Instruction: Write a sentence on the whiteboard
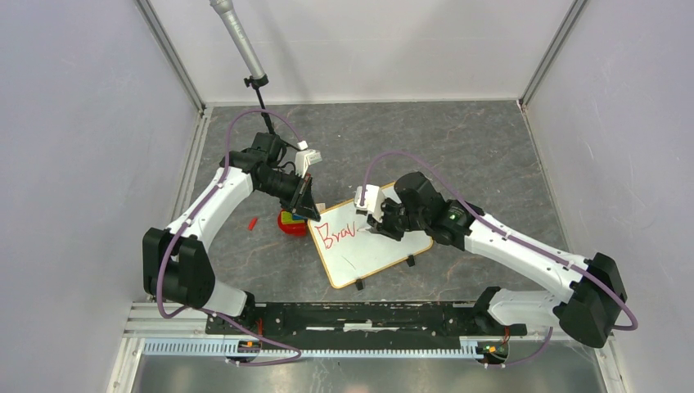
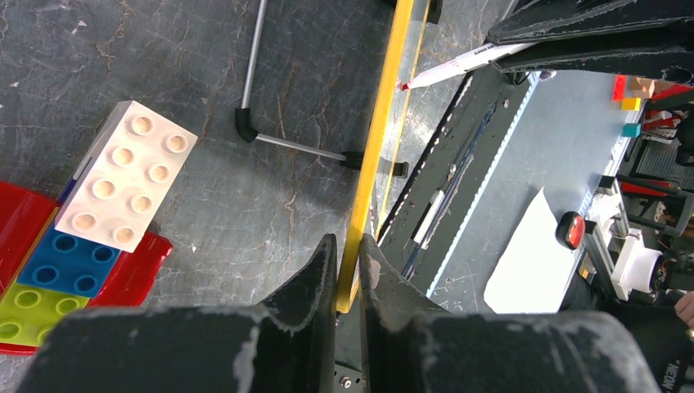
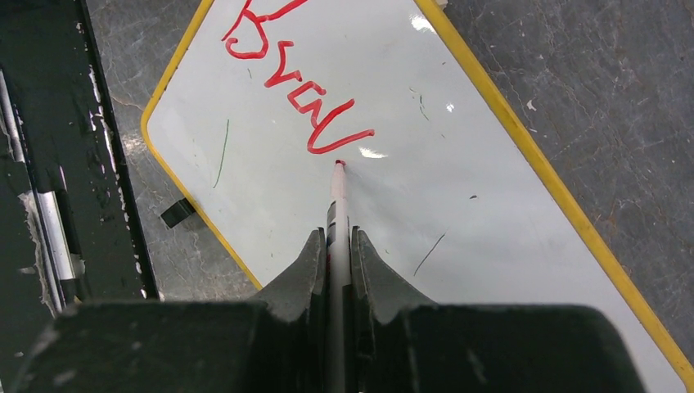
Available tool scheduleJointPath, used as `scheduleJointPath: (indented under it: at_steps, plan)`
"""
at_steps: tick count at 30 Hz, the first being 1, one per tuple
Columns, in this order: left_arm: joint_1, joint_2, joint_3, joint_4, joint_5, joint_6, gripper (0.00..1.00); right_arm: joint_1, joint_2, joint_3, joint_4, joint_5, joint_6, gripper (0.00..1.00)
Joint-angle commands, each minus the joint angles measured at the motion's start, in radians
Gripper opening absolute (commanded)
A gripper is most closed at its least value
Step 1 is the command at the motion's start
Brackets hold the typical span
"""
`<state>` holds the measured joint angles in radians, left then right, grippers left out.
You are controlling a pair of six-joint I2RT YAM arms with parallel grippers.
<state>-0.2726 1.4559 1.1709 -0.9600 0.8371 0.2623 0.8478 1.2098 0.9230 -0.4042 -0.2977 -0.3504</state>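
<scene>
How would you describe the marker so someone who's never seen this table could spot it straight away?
Find the yellow-framed whiteboard in the middle of the table, with red lettering on it. Just past the last red stroke is the marker, pinched between the right arm's black fingers. It is the only thin white stick there, with a red tip.

The table [image 1: 458, 147] is open across its far right quarter and along the near strip in front of the whiteboard [image 1: 368, 254]. The left gripper [image 1: 309, 210], clamped on the frame, blocks the board's left corner, with the red tray of bricks [image 1: 288, 225] just beside it. The right gripper [image 1: 378, 226] and its marker [image 3: 337, 192] occupy the far right edge. A slanted stand [image 1: 263, 98] rises behind the left arm.
</scene>
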Motion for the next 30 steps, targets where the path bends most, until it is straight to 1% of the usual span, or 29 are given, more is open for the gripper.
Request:
scheduleJointPath:
  at_steps: [1, 10, 18, 30]
  plan:
    - [0.000, -0.026, -0.004, 0.006, -0.020, -0.012, 0.03, -0.011, -0.004, -0.008, 0.014, 0.035, -0.031, 0.00]
    - [0.001, -0.021, -0.004, 0.005, -0.018, -0.011, 0.02, -0.064, -0.017, 0.014, -0.019, 0.046, -0.056, 0.00]
    - [0.001, -0.018, -0.001, 0.006, -0.015, -0.011, 0.03, -0.065, 0.010, 0.059, 0.008, 0.031, -0.038, 0.00]
    - [0.000, -0.017, -0.001, 0.006, -0.018, -0.011, 0.02, -0.064, 0.024, 0.075, 0.026, 0.002, -0.022, 0.00]
